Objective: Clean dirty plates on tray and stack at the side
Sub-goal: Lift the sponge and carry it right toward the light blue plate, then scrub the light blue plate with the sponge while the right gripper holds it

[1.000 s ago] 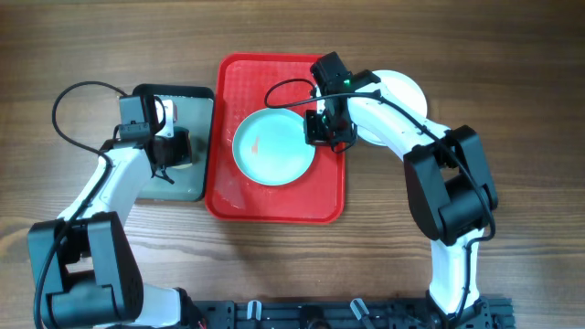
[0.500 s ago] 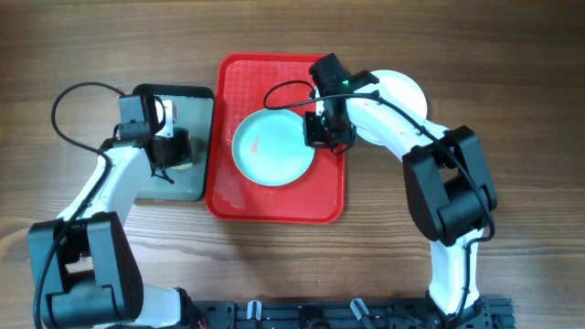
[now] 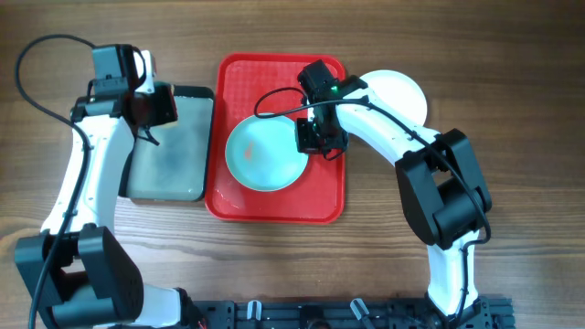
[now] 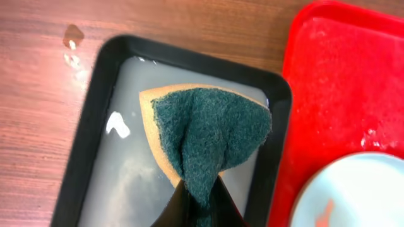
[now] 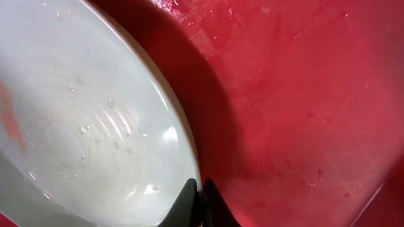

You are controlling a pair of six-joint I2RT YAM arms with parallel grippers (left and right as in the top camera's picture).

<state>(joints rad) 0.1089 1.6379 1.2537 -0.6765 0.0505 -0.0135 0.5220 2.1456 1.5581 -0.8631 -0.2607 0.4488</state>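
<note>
A light blue plate (image 3: 263, 157) with a small reddish smudge lies on the red tray (image 3: 274, 208). My right gripper (image 3: 315, 137) is shut on the plate's right rim, which is lifted a little off the tray (image 5: 303, 94); the pinched rim (image 5: 82, 113) shows wet drops in the right wrist view. My left gripper (image 3: 155, 106) is shut on a green and orange sponge (image 4: 208, 132) and holds it above the back of the dark grey tray (image 3: 169, 187). A white plate (image 3: 407, 91) lies on the table right of the red tray, partly hidden by my right arm. A third plate is not in view.
The dark grey tray (image 4: 88, 151) holds a film of cloudy water and sits against the red tray's left side (image 4: 328, 82). Water drops lie on the wood left of it. The blue plate's edge (image 4: 360, 189) shows at the lower right of the left wrist view.
My left gripper has risen off the grey tray with the sponge and moved back and left. My right gripper has shifted the blue plate slightly left and toward the front.
</note>
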